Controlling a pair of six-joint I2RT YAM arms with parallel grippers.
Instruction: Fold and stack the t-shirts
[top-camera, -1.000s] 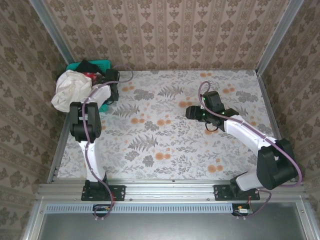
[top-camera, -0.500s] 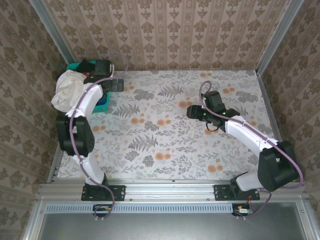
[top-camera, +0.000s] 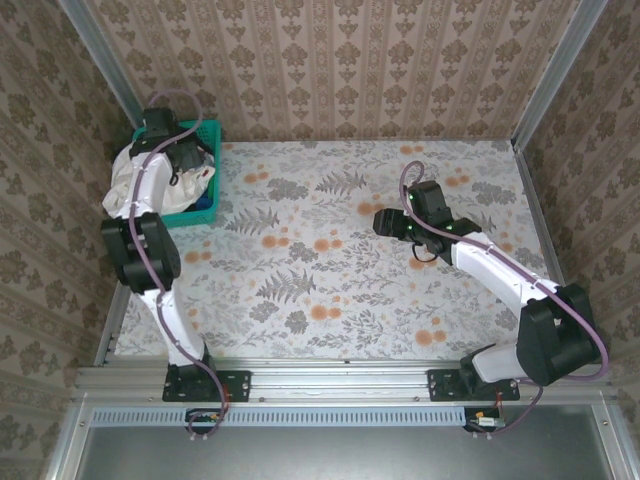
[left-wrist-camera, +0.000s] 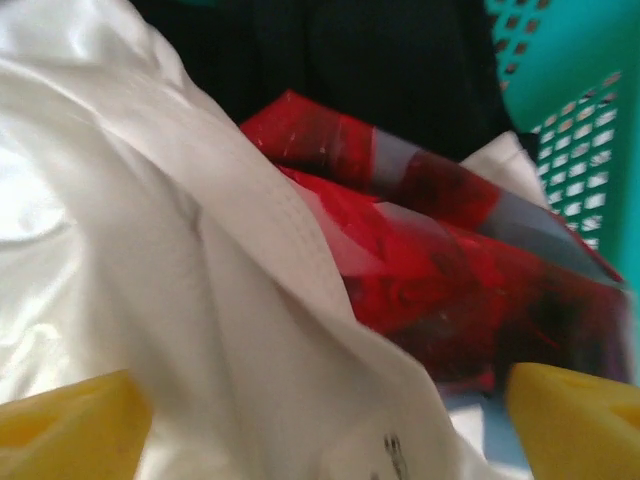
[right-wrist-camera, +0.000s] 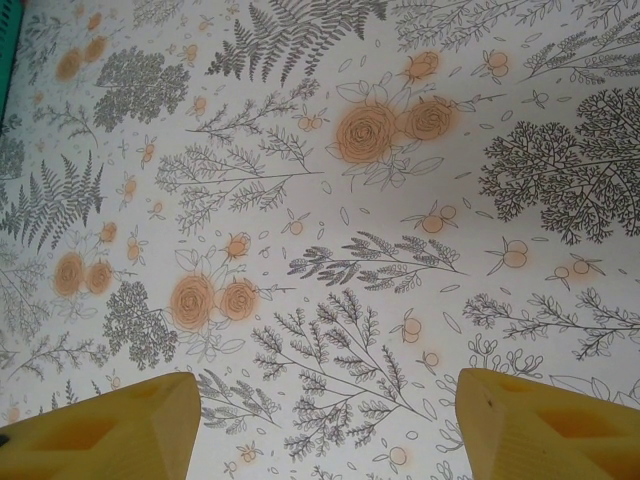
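A white t-shirt (top-camera: 122, 188) lies heaped in the teal mesh basket (top-camera: 208, 129) at the table's far left corner and spills over its left side. My left gripper (top-camera: 183, 166) hangs over this heap. In the left wrist view the white t-shirt (left-wrist-camera: 150, 260) shows a red-and-black graphic (left-wrist-camera: 440, 290), with dark cloth (left-wrist-camera: 350, 60) behind it. The left gripper (left-wrist-camera: 320, 440) is open, its yellow fingertips (left-wrist-camera: 70, 425) wide apart just above the white cloth. My right gripper (top-camera: 381, 222) hovers open over the table's middle right, and between its fingers (right-wrist-camera: 325, 430) is only tablecloth.
The floral tablecloth (top-camera: 330, 270) covers the table between the arms. The basket wall (left-wrist-camera: 585, 90) rises to the right of the left gripper. Patterned walls and metal rails (top-camera: 115, 290) close in the table on three sides.
My left arm has swung from beside the basket, back and left, to over the heap in it, and its jaws have opened wide. The right arm has barely moved.
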